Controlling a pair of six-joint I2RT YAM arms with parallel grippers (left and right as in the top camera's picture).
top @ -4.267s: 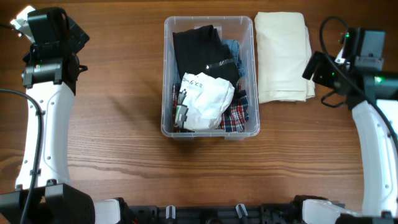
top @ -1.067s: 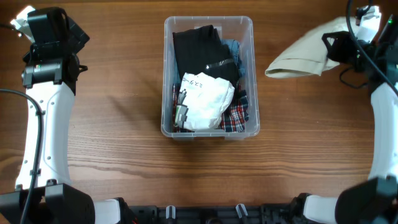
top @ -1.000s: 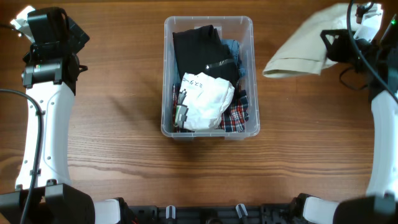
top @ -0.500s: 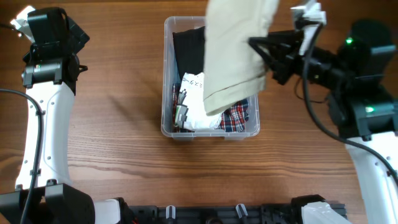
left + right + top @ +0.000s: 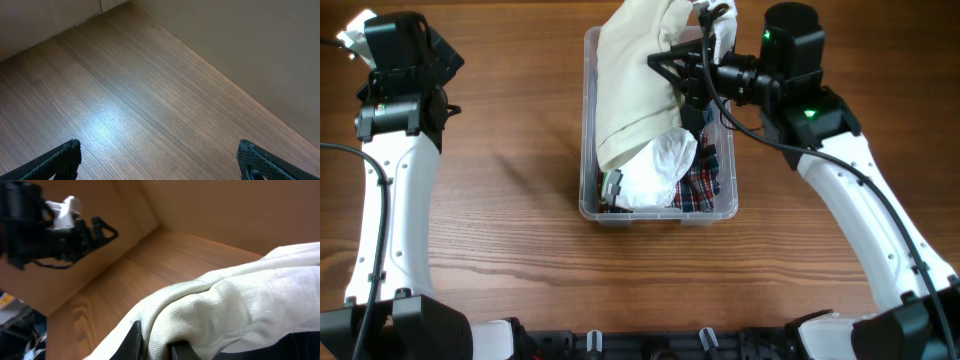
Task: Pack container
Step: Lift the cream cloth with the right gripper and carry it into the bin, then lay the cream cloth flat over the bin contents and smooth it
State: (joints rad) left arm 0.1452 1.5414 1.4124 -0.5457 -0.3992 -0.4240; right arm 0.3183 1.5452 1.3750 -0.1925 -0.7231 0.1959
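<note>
The container, a clear plastic bin, stands at the table's middle holding a white garment and plaid cloth. A cream folded cloth hangs over the bin's back half, draping down over its contents and hiding the dark clothes there. My right gripper is shut on this cloth above the bin. In the right wrist view the cream cloth bulges between the dark fingers. My left gripper rests at the far left, open, with only bare wood between its fingertips.
Wooden table surrounds the bin on all sides. The left arm runs along the left edge and shows in the right wrist view as a dark shape. The right arm reaches in diagonally from the front right.
My right arm has swung left carrying the cream cloth from the table's right side to above the bin, where it now drapes onto the clothes. The left arm has not moved.
</note>
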